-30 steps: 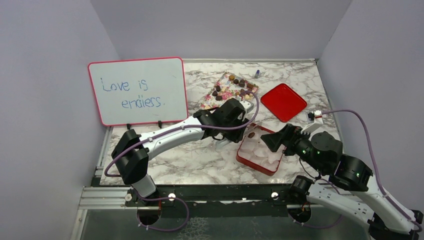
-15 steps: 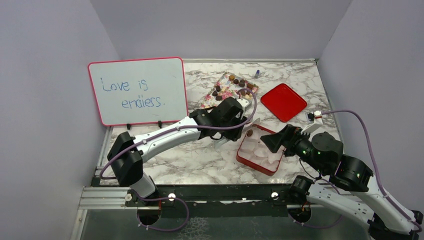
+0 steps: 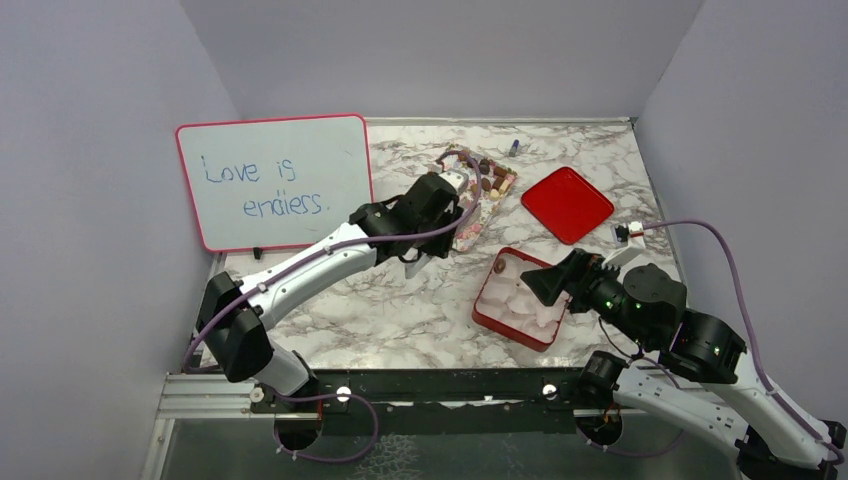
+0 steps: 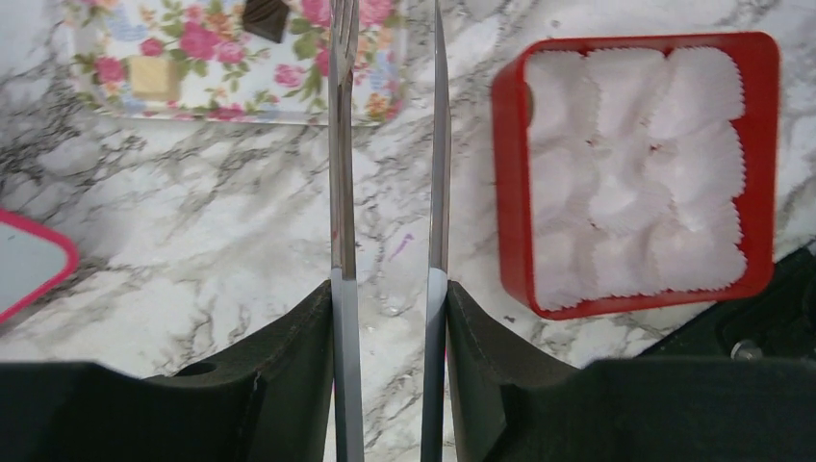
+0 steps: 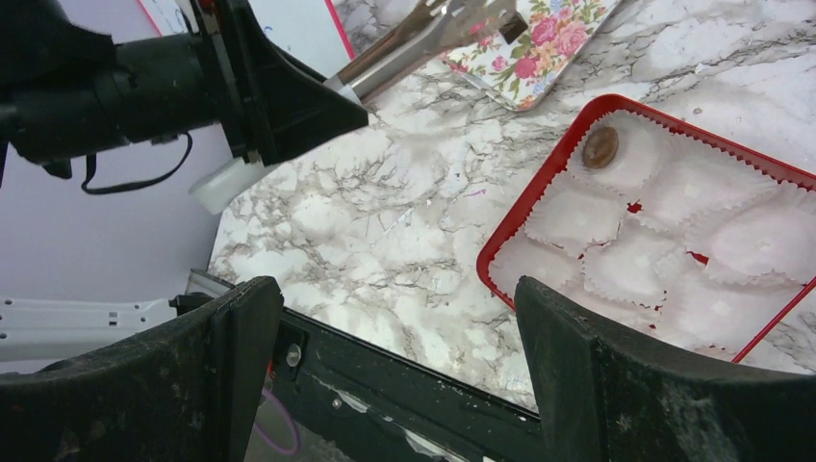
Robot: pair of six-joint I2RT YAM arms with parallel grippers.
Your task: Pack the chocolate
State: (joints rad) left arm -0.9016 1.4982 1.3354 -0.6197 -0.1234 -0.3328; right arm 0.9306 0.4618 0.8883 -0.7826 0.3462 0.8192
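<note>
Pieces of chocolate (image 4: 265,14) lie on the floral tray (image 4: 221,72), and one round brown piece (image 5: 600,146) sits in a corner cup of the red box (image 4: 508,192). The left gripper (image 4: 388,29) hangs over the tray's near edge, blades slightly apart. The right gripper (image 5: 395,318) gapes wide by the box.

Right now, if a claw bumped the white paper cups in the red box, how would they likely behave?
The paper cups look thin, light and pleated, so they would probably crumple or shift easily. Packed edge to edge inside the red box, they likely hold one another roughly in place. The one holding a round brown chocolate is probably steadier.
</note>
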